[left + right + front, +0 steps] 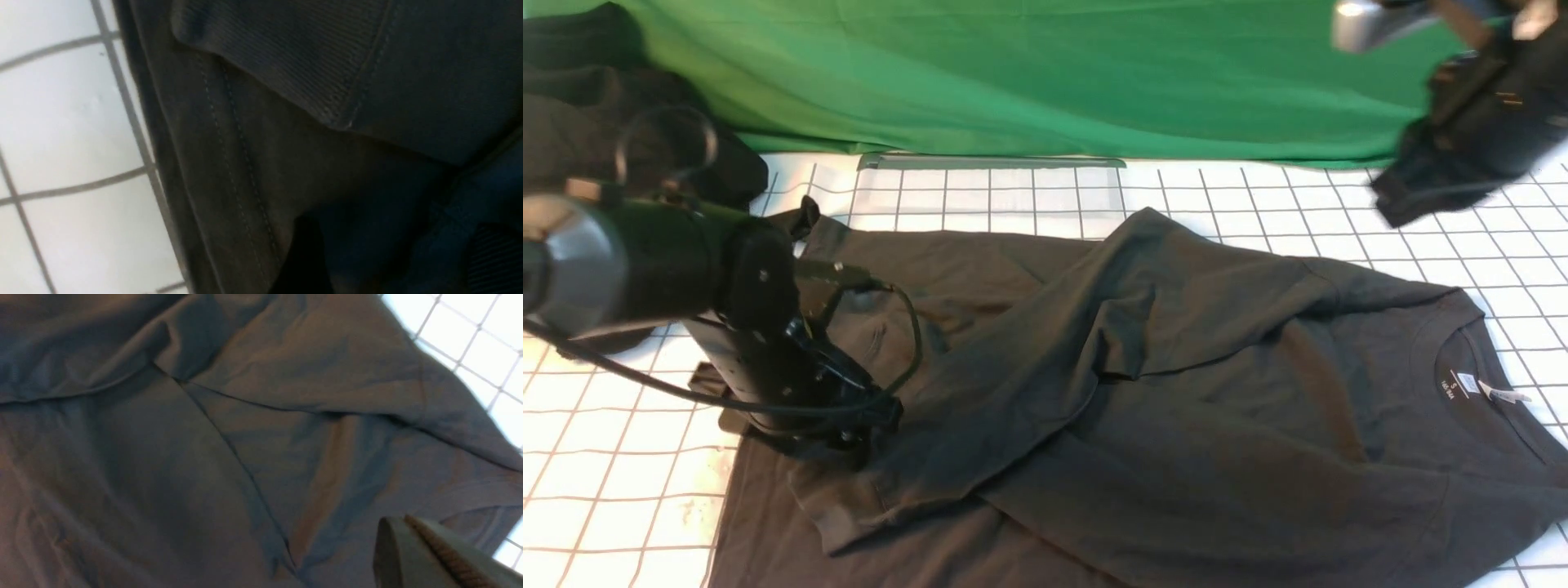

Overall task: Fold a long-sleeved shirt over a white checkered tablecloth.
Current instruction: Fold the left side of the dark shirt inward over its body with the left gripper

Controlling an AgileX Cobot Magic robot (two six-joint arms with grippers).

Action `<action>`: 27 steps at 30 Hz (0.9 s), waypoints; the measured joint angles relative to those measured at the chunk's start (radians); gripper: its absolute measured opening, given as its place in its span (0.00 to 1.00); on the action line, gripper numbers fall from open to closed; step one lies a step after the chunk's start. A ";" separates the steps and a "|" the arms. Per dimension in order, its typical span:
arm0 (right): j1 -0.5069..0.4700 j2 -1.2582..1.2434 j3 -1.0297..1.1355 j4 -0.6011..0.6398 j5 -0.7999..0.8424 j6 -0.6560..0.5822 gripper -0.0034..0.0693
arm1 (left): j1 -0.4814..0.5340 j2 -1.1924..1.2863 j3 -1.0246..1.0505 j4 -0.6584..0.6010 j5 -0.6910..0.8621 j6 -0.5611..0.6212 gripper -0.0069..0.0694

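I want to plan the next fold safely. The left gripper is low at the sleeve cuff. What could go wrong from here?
1. The left gripper sits right at the cuff of the folded sleeve. If it rises with cloth caught, it may drag the sleeve off the long-sleeved shirt.
2. The sleeve lies with a raised crease across the body, so another fold would likely trap that wrinkle.

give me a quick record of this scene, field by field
shirt: flat on the checkered tablecloth, neck toward the robot's right
sleeve: folded across the body
left claw: low on the shirt near a cuff, open
right claw: shut, high above the shirt, nothing seen in it
background: green cloth, dark heap of cloth far left
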 joint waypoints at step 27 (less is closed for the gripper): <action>-0.001 -0.222 0.106 0.027 -0.005 0.031 0.04 | 0.000 -0.090 -0.034 0.085 0.179 0.085 0.13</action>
